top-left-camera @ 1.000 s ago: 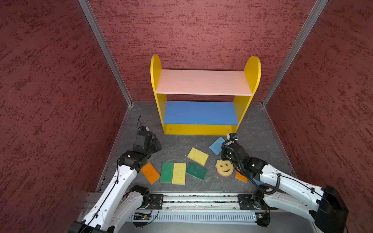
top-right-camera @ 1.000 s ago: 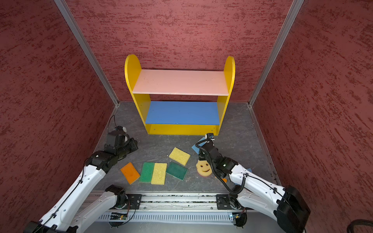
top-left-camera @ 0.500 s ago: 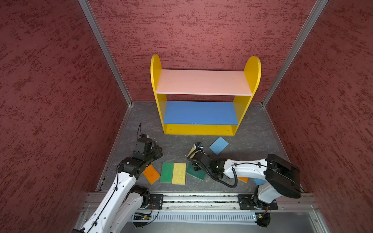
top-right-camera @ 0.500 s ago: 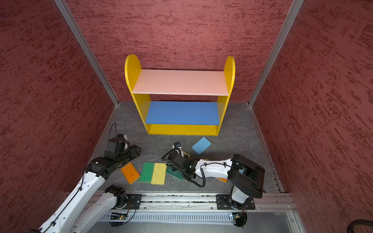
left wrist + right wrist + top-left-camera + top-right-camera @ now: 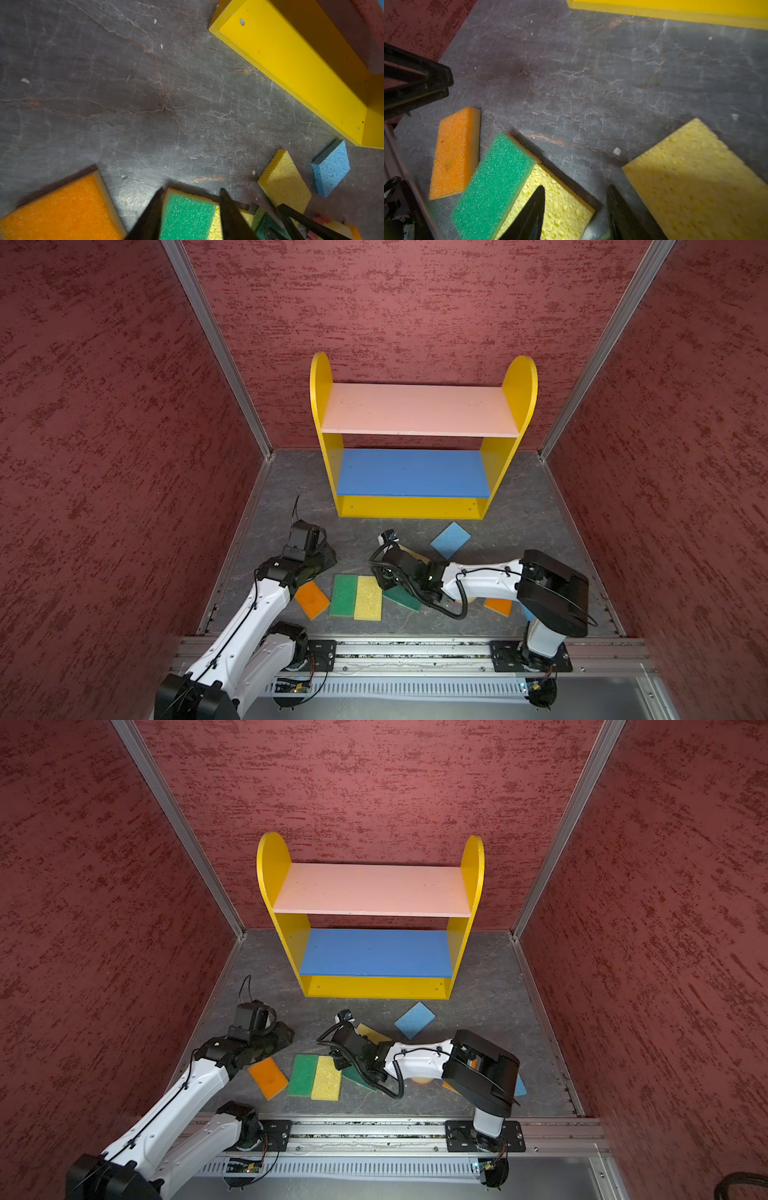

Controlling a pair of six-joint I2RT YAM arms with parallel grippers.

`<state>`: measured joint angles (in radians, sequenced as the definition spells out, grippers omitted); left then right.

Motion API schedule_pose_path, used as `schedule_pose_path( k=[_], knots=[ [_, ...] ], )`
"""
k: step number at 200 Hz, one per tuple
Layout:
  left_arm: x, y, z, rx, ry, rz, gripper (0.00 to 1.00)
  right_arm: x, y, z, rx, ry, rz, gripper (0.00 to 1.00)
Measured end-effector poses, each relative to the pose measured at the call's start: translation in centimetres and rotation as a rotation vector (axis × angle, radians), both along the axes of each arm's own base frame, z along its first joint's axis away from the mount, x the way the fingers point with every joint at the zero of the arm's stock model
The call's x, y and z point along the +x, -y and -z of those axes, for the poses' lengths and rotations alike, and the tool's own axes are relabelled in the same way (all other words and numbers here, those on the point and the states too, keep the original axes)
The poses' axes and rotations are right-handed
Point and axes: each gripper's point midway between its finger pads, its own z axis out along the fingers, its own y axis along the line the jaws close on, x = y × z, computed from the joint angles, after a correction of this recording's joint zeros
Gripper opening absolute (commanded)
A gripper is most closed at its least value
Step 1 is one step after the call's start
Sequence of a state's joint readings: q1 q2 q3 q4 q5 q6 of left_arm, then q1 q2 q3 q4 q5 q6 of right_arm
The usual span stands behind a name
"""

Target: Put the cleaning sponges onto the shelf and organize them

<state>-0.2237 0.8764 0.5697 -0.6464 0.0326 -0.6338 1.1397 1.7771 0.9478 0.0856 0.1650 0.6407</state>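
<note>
Grey floor (image 5: pixel 291 489) held the sponges (image 5: pixel 450 540) at lower centre, below the bare shelf (image 5: pixel 419 410). Left gripper (image 5: pixel 191 190) and right gripper (image 5: pixel 576 187) hung part-open, empty, near green sponge (image 5: pixel 343 595) and yellow sponge (image 5: pixel 368 598). Foam looked light, squashy; probably best pinched across the narrow width.

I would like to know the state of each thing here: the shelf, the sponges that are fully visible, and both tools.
shelf: upright, pink and blue boards bare.
blue sponge: lying flat, in front of the shelf.
orange sponge: lying flat.
green sponge: lying flat, touching the yellow sponge beside it.
left tool: open, holding nothing.
right tool: open, holding nothing.
</note>
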Motion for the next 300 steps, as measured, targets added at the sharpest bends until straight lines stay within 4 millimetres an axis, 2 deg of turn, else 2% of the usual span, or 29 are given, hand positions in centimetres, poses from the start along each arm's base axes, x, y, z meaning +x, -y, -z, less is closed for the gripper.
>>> schedule_pose_path(
  k=[18,50,66,79,89,128,158,184,204,235,271,300],
  knots=[
    [-0.1,-0.2,0.5,-0.008,-0.007,-0.01,0.32,-0.6,-1.2,0.4,0.004,-0.016,-0.043,0.47],
    [-0.9,-1.0,2.6,-0.028,-0.051,-0.058,0.46,-2.4,-3.5,0.4,0.017,-0.031,-0.118,0.46],
    [-1.3,-1.1,3.3,-0.041,-0.071,-0.07,0.52,-3.1,-3.9,0.5,0.024,-0.041,-0.138,0.46],
    [-1.1,-1.0,3.2,-0.052,-0.066,-0.071,0.62,-3.5,-4.1,0.6,0.032,-0.046,-0.144,0.46],
    [-0.9,-0.8,3.1,-0.061,-0.056,-0.07,0.64,-3.6,-4.1,0.7,0.038,-0.049,-0.143,0.47],
    [-0.4,-0.4,2.9,-0.08,-0.054,-0.055,0.66,-4.1,-2.6,2.6,0.012,-0.081,-0.121,0.49],
    [-0.4,-0.2,2.8,-0.088,-0.051,-0.05,0.67,-3.8,-2.3,2.8,0.028,-0.095,-0.09,0.49],
    [-0.3,0.0,2.7,-0.1,-0.043,-0.049,0.71,-2.9,-1.5,3.0,0.052,-0.112,-0.045,0.49],
    [-0.2,0.1,2.5,-0.113,-0.032,-0.049,0.76,-1.7,0.0,3.1,0.058,-0.114,0.0,0.49],
    [0.1,0.4,2.3,-0.13,-0.02,-0.04,0.77,0.9,2.6,2.9,0.037,-0.105,0.075,0.5],
    [0.1,0.5,2.8,-0.13,-0.042,-0.039,0.78,2.0,4.6,2.7,-0.031,-0.084,0.1,0.51],
    [0.4,0.6,2.7,-0.131,-0.049,-0.04,0.77,2.7,5.8,0.5,-0.069,-0.038,0.119,0.52]
  ],
)
